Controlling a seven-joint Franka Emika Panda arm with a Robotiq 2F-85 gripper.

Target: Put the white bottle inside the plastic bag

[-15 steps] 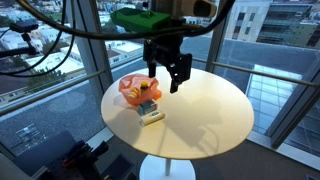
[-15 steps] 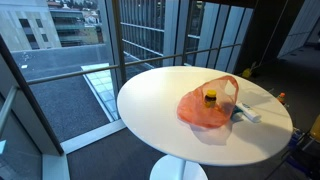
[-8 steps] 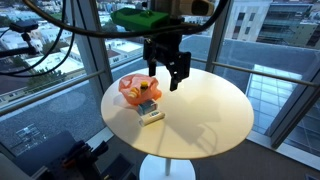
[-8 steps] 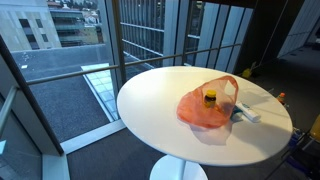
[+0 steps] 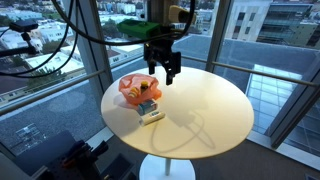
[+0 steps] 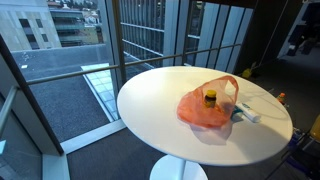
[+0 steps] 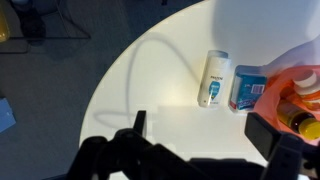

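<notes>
The white bottle (image 7: 213,80) with a blue label lies on its side on the round white table (image 5: 210,110), just outside the orange plastic bag (image 7: 296,82). It also shows in both exterior views (image 5: 153,117) (image 6: 248,116), next to the bag (image 5: 137,89) (image 6: 205,110). My gripper (image 5: 163,68) hangs above the table beside the bag, open and empty. In the wrist view the gripper (image 7: 205,130) is well above the bottle, with its dark fingers (image 7: 140,124) wide apart.
A blue-and-white box (image 7: 247,88) lies between the bottle and the bag. A yellow-capped bottle (image 6: 210,97) stands inside the bag. The table (image 6: 160,95) is ringed by glass walls and railings. A cable's shadow crosses the tabletop.
My gripper has come down a little and shifted back toward the bag, turning slightly. The bottle, box and bag have not moved.
</notes>
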